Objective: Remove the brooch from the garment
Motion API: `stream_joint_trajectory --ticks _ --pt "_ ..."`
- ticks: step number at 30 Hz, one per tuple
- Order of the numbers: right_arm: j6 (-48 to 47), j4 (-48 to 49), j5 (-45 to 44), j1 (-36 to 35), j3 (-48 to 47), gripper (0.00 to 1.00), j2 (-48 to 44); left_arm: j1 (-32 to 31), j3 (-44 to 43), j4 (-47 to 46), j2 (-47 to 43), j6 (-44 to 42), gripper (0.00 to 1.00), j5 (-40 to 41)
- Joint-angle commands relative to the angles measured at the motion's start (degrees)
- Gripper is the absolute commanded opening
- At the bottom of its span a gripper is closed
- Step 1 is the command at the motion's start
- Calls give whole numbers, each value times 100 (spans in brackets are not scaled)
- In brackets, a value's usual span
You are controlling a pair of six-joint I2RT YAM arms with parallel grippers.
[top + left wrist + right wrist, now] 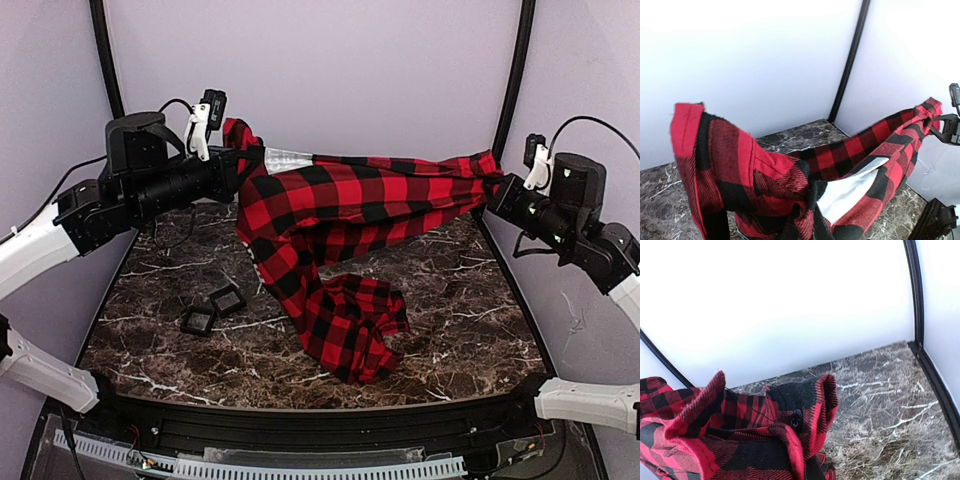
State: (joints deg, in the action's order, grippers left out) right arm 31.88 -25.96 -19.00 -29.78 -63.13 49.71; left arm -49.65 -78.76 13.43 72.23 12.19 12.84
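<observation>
Both claws were pressed together on the garment [350, 210]. The left claw [238, 165] pinched one bunched end and the right claw [497, 188] the other, so the cloth hung stretched btwn them above the table [450, 300], w/ a long fold drooping down toward the marble.

The brooch wasn't visible in any view. It was prob. tucked in a fold or on the far face; couldn't tell where. Only a small dark button [796, 418] showed by the right claw, and a pale lining patch [850, 192] near the left. Neither looked like a pale disc.

The step in hand seemed to be spreading the cloth to expose the brooch. Doing it well meant even tension w/o a harder pull (slip risk). It also meant turning or lowering the span so the hidden face met the cameras, then laying it flat before freeing one claw to pick. Two black square frames [212, 310] lay on the table, left of the fold and apart from it, so the hem was best kept off them.
</observation>
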Motion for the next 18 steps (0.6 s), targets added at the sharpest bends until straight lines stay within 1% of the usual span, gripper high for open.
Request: stream_joint_trajectory --ticks 1,2,5,6,7,8,9,10,11,12,14,15,16,17,18 --pt "-521 -728 -1452 368 -33 0 -653 309 -83 -35 -599 -808 6 -116" --pt "-615 -675 -1368 368 -22 0 -783 307 -82 -93 -602 -829 6 -520" --pt "-602 -661 -1393 368 191 0 -1085 312 81 -405 -525 -834 7 -1276" --pt "-554 -665 -1378 368 326 4 -1164 308 261 -599 -499 -789 7 -1495" --pt "-466 -692 -1345 372 467 12 -1226 307 481 -690 -442 -634 7 -1557" --pt "-334 -756 -1313 366 609 24 -1278 307 593 -841 -413 -522 7 -1563" --pt "-190 -837 -1267 367 745 42 -1312 307 817 -890 -326 -300 8 -1560" --pt "-53 -910 -1198 368 899 54 -1348 307 923 -913 -272 -183 9 -1641" --pt "55 -984 -1142 363 1032 59 -1376 307 1100 -887 -121 22 12 -1700" --pt "175 -1049 -1107 367 1140 66 -1391 307 1188 -811 -33 145 16 -1922" --pt "282 -1139 -1005 368 1302 79 -1390 307 1392 -520 227 492 38 -2267" --pt "274 -1155 -949 368 1345 83 -1377 302 1489 -378 383 560 42 -2290" --pt "269 -1165 -896 374 1369 87 -1355 304 1545 -87 434 683 49 -2162" --pt "248 -1156 -842 368 1384 89 -1337 306 1688 127 486 734 53 -1923" --pt "197 -1105 -763 368 1416 90 -1321 306 1763 196 486 832 65 -1806"
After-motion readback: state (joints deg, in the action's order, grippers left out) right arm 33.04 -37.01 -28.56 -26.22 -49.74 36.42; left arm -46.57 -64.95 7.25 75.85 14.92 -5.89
